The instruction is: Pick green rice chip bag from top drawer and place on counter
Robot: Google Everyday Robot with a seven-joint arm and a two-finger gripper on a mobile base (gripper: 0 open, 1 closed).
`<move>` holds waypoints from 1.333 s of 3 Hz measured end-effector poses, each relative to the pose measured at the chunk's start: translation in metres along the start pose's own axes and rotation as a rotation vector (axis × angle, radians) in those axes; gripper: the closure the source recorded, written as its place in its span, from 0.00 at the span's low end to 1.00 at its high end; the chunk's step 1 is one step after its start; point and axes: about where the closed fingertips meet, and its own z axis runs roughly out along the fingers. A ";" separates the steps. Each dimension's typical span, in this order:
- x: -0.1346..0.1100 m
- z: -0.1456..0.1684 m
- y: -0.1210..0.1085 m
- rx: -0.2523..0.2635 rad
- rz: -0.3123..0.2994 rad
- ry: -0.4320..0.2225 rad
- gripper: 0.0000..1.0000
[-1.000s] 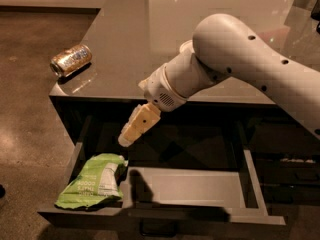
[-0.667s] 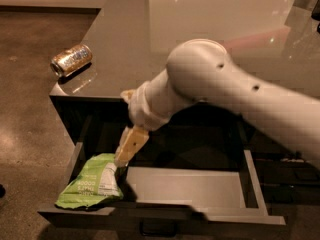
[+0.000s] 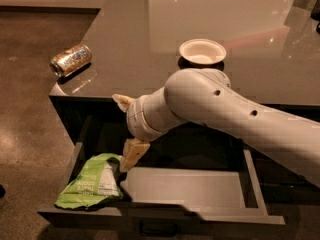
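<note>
The green rice chip bag (image 3: 92, 181) lies crumpled at the left end of the open top drawer (image 3: 165, 215), light-green back with white print facing up. My gripper (image 3: 122, 134) hangs inside the drawer just right of the bag and slightly above it. It looks open: one tan fingertip (image 3: 131, 156) points down beside the bag's upper right corner, and the other (image 3: 120, 101) sticks up by the counter's front edge. It holds nothing. The dark glossy counter (image 3: 150, 44) spans the top of the drawer unit.
A shiny speckled drink can (image 3: 71, 60) lies on its side at the counter's left front corner. A small white bowl (image 3: 202, 51) stands mid-counter behind my arm. The drawer's grey floor (image 3: 190, 186) runs right of the bag. Brown floor lies to the left.
My arm has moved mainly down, bringing the gripper from above the bag's right side to just beside the bag. The bowl, hidden before, now shows. The bag has not moved.
</note>
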 end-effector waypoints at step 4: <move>0.049 0.091 0.065 -0.211 -0.386 -0.110 0.00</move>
